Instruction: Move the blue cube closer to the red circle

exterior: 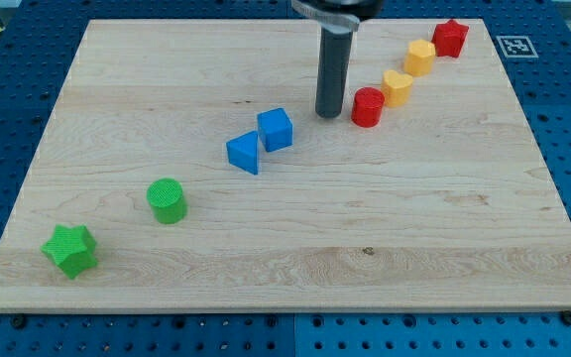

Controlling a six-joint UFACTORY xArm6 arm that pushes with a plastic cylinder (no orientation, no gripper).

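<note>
Just above the frame's centre, the blue cube (276, 129) sits apart from the red circle (367, 106), the pincerless rod's tip (328, 115) standing between them, so the closing push looks largely undone.

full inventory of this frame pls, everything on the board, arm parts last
blue cube: 1, blue, centre of the board, just up and right of the blue triangular block
blue triangular block: 1, blue, touching or nearly touching the cube
red circle: 1, red, right of centre
yellow blocks: 2, yellow, in a diagonal line up-right from the red circle
red star: 1, red, the view's top right
green cylinder: 1, green, lower left
green star: 1, green, bottom-left corner
wooden board: 1, light wood, on a blue pegboard
my tip: 1, dark rod end, between the blue cube and the red circle, nearer the circle
</note>
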